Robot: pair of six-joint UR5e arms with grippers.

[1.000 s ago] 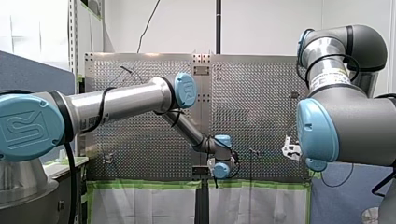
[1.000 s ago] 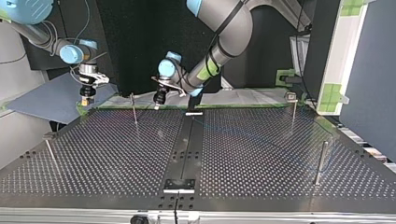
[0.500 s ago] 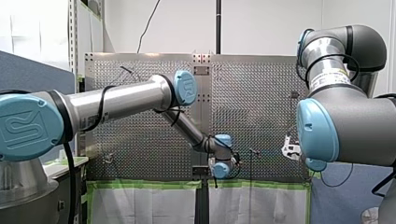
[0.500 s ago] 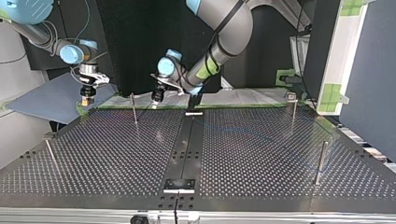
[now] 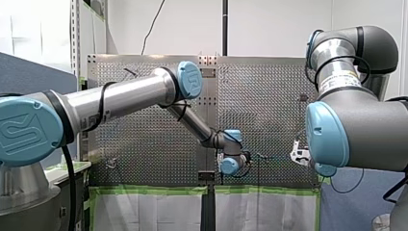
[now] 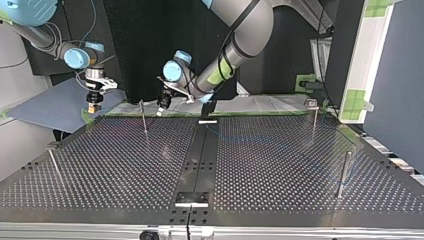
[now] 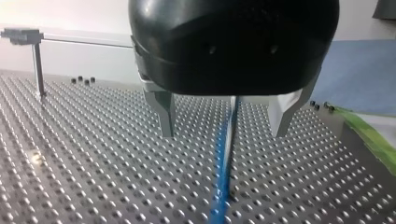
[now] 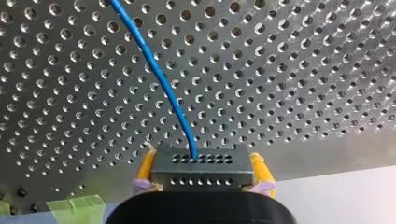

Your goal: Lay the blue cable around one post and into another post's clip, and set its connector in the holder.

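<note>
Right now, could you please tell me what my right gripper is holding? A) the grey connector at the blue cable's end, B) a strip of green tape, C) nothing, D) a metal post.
A: in the right wrist view, the right gripper has its yellow pads shut on the grey connector, and the blue cable runs out of it.

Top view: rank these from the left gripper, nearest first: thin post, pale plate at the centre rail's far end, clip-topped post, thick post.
1. Thin post: just beside my left gripper, toward the view's left.
2. Pale plate: far end of the centre rail, toward the view's right.
3. Clip-topped post: far edge, well off at the view's right.
4. Thick post: view's right, nearer the camera.
</note>
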